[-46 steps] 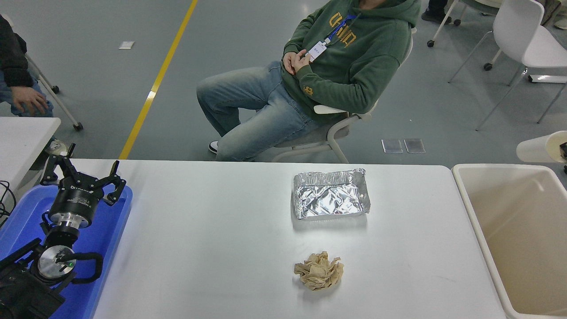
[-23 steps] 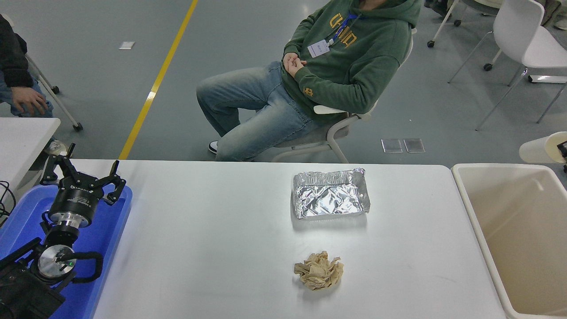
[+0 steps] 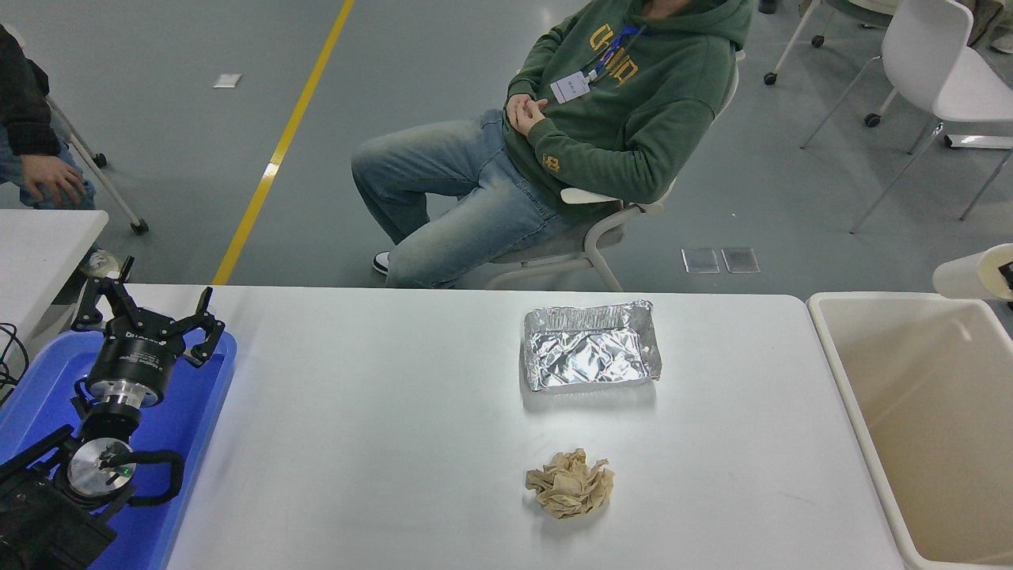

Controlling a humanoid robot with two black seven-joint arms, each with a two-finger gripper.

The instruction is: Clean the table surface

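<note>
1. At the near left, the left black gripper [image 3: 146,317] is hanging over the bright blue plastic tray [image 3: 207,400], its fingers spread wide apart and holding nothing; the arm is sitting parked there, well apart from the rubbish.
2. The large plain white smooth rectangular tabletop [image 3: 380,412] is lying across the middle of the view, between the blue tray and the beige plastic bin [image 3: 863,412] standing at its right edge. It is a hard, slick surface, so light things are likely to skate across it when nudged.
3. Right of centre and toward the far edge, a crumpled shiny aluminium foil tray [image 3: 589,355] is resting on the tabletop. It is looking thin, light and easily dented; pinching one raised rim wall is probably the surest hold, since the flat base is offering no purchase.
4. Nearer the robot, apart from the foil, a crumpled ball of tan paper [image 3: 570,483] is sitting on the tabletop. It is looking soft, light and springy, so closing across its middle from above should be holding it without harm.
5. The right gripper is just showing a black fingertip at the right edge, holding a white cylindrical item by the beige bin's far edge.
6. A person in a green hoodie [image 3: 625,103] is sitting beyond the far edge, hands off the table.
</note>
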